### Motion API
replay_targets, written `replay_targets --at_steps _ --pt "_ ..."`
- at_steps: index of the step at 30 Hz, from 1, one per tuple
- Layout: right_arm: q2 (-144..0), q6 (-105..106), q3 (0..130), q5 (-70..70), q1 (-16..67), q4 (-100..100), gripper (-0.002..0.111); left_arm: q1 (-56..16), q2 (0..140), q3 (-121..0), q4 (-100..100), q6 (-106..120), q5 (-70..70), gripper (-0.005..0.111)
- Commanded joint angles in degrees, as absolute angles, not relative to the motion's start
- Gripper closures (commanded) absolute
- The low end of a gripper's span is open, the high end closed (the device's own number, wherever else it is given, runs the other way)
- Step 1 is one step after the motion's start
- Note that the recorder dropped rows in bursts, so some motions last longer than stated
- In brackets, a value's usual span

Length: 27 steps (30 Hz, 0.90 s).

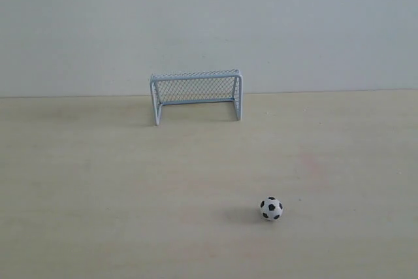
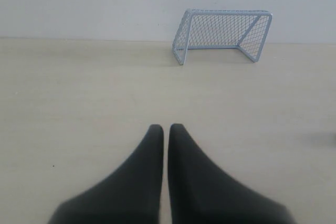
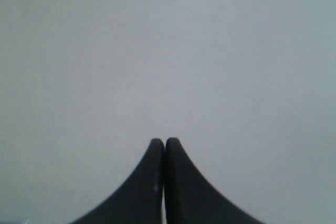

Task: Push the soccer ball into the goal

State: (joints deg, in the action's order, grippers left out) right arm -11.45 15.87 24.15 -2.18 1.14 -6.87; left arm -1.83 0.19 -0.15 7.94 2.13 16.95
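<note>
While the soccer ball rests on the pale wooden table at the near right of the exterior view, the goal stands upright at the table's far edge, close to the grey wall, its open mouth facing the camera. Ball and goal are well apart, the ball lying nearer the camera and to the right of the goal's right post. Left wrist view: the left gripper, black fingers pressed together with only a thin seam between them and nothing held, points over the table toward the goal. Right wrist view: the right gripper, fingers likewise closed and empty, faces a plain grey surface.
</note>
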Motion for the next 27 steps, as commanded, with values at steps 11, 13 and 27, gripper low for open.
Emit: replay_targets --at_steps 11,13,27 --pt "-38.3 16.7 37.6 16.0 1.2 -7.4 0.108 -1.7 0.0 0.0 8.4 1.7 17.0 0.102" --pt "-39.0 16.7 37.6 15.8 1.2 -9.3 0.108 -1.7 0.0 0.0 8.4 1.7 17.0 0.102" --pt "-55.5 15.8 47.4 29.0 1.2 -7.7 0.108 -1.7 0.0 0.0 8.4 1.7 17.0 0.102"
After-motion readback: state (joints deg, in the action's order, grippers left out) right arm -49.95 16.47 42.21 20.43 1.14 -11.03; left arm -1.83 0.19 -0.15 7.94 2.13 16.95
